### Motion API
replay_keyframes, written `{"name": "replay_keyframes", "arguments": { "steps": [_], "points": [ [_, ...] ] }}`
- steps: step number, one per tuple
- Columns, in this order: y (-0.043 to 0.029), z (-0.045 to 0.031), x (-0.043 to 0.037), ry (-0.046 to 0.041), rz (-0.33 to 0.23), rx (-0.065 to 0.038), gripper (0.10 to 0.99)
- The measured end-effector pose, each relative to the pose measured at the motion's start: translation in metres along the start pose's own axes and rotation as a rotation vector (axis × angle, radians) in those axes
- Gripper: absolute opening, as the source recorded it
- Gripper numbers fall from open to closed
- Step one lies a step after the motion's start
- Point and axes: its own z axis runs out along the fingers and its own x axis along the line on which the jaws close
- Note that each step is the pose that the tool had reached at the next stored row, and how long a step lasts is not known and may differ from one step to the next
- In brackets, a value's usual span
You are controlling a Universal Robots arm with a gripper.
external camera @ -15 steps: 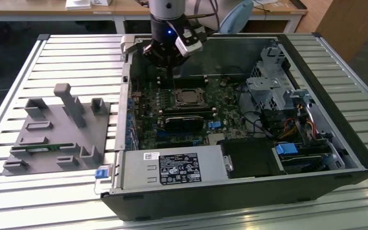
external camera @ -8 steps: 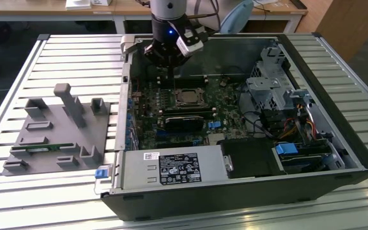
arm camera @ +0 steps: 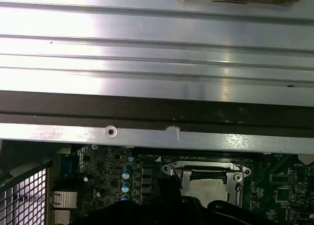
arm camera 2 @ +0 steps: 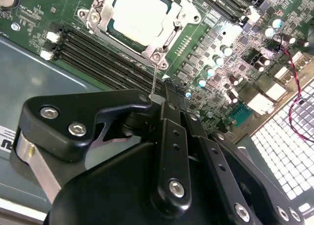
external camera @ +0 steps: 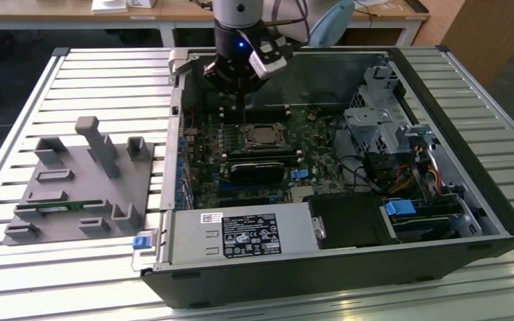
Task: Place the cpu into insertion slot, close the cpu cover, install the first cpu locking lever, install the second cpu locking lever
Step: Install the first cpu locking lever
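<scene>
Black pincer (arm camera 2: 158, 100) looms closest in second wrist view, its closed tip right by thin wire locking lever (arm camera 2: 154, 80) at socket corner, though contact point partly hidden. Cpu (arm camera 2: 139, 15) already seated in insertion slot (external camera: 262, 136); cpu cover (arm camera 2: 172, 35) lies down over it, framing chip. Lever work appears unfinished. Chip sits just beyond pincer tips, inside open computer case (external camera: 471, 194) on slatted desk (external camera: 105, 67).

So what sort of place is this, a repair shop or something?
More likely a lab or workshop test bench: an opened black desktop computer case lies on a slatted metal table, a grey plastic parts fixture sits beside it, and wooden desks stand behind.
</scene>
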Motion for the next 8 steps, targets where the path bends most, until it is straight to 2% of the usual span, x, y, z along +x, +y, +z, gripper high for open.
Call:
{"name": "replay_keyframes", "arguments": {
  "steps": [8],
  "points": [
    [-0.0001, 0.0001, -0.0037, 0.0001, 0.0, 0.0, 0.106]
  ]
}}
